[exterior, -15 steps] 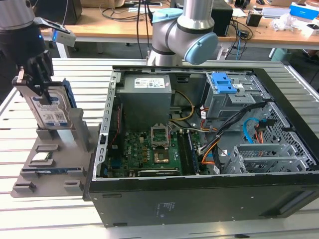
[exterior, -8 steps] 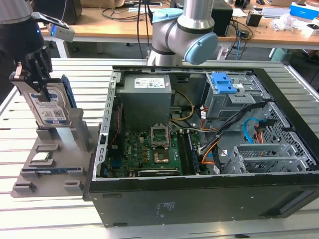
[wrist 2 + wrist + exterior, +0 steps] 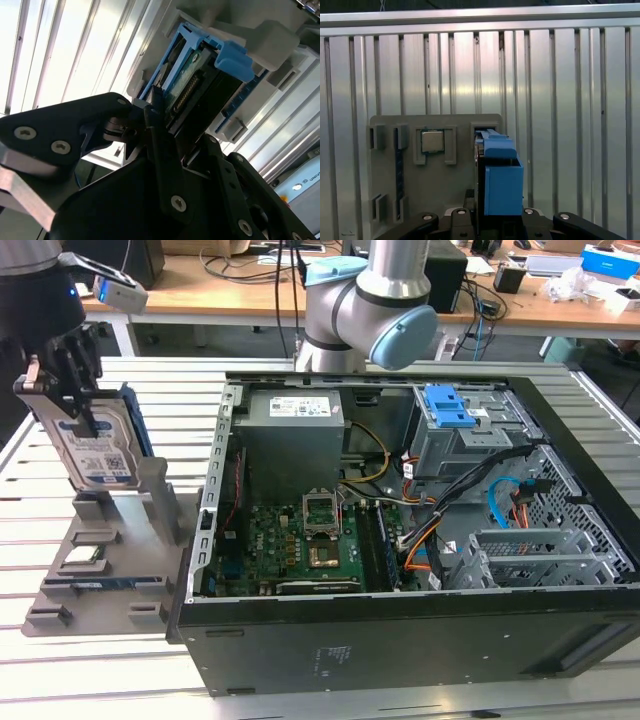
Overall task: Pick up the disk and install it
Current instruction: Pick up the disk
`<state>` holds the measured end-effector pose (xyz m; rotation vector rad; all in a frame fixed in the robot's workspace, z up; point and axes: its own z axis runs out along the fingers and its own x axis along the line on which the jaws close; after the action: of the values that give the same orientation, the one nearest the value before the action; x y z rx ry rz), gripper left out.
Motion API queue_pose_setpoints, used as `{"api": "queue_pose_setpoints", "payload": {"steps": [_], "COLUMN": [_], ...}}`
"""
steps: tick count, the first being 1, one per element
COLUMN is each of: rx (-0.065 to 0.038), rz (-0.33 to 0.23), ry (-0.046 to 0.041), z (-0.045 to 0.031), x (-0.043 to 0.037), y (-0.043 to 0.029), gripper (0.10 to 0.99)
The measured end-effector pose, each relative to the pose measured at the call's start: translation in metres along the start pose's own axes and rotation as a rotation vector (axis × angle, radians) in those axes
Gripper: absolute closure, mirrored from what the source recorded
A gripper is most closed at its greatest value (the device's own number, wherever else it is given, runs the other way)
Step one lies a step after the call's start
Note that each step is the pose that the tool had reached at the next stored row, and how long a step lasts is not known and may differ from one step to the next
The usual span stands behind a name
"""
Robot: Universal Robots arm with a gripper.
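Item: gripper [image 3: 62, 398], upper left of the exterior view, fingers clamped on the upper edge of the disk [image 3: 100, 452]. The disk stands upright on its short end, its white-and-blue label facing the camera and the blue bracket frame showing along its far side. Its lower end sits at the raised posts of the grey holder tray [image 3: 100, 575]; whether it touches them cannot be told. Tray contents: a small square chip [image 3: 82, 557] lying flat in its recess, lower left of the frame. Centre and right: open computer case [image 3: 300, 650] lying on its side, with the motherboard [image 3: 290, 540], the power supply [image 3: 295, 430] and a blue-latched drive bay [image 3: 447, 405] exposed. Top centre: arm [image 3: 370, 300]. In the first wrist view the disk [image 3: 502, 185] appears edge-on over the tray [image 3: 445, 190], beside the chip [image 3: 432, 141]. In the second wrist view black fingers [image 3: 152, 125] press the disk [image 3: 200, 85].
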<state>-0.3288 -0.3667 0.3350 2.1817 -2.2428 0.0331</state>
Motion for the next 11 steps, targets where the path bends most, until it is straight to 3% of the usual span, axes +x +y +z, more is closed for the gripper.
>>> {"api": "queue_pose_setpoints", "payload": {"steps": [11], "rx": [0.0], "rz": [0.0], "ry": [0.0], "z": [-0.0179], "x": [0.0003], "y": [-0.0001], "gripper": [0.733]}}
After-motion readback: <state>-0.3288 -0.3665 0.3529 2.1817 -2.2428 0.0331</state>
